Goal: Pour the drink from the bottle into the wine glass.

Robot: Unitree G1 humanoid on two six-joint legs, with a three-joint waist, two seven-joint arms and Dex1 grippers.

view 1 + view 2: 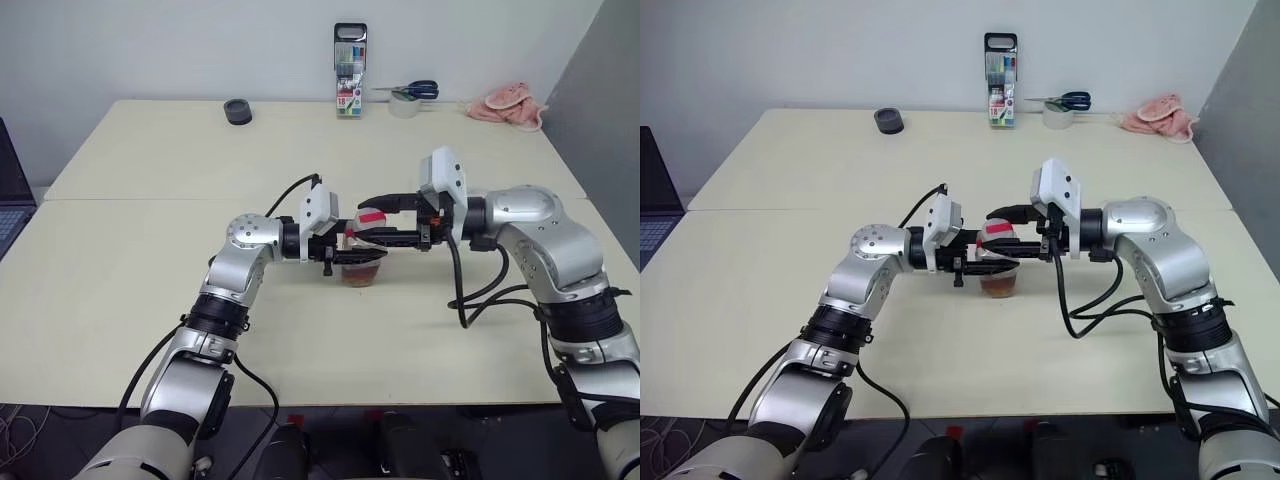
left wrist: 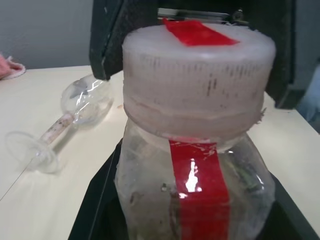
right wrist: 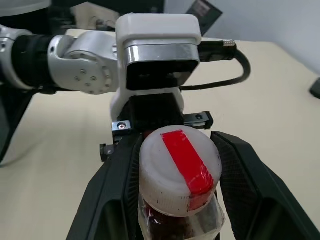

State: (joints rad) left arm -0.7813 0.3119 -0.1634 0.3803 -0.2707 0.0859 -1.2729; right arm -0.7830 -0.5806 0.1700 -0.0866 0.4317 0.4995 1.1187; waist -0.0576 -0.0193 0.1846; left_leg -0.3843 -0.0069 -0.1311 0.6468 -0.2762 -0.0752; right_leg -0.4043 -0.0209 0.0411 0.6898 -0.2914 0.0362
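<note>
Left wrist view showed the bottle (image 2: pixel 195 165), its red stripe bare of legible writing, pinched in the left gripper (image 1: pixel 352 247) jaws above the worktop (image 1: pixel 120 260). The wine glass (image 2: pixel 60 125) was seen lying on its side beyond it. Right gripper (image 3: pixel 175 175) jaws were opening around the cap (image 3: pixel 180 170); the drink (image 3: pixel 165 220) was glimpsed below.

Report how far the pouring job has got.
Done: the left gripper holds the bottle upright. In hand: the right gripper is opening around the cap, which is still on. Left: uncapping and pouring. The drink sits in the bottle, and the glass looks empty and seems to lie on its side.
</note>
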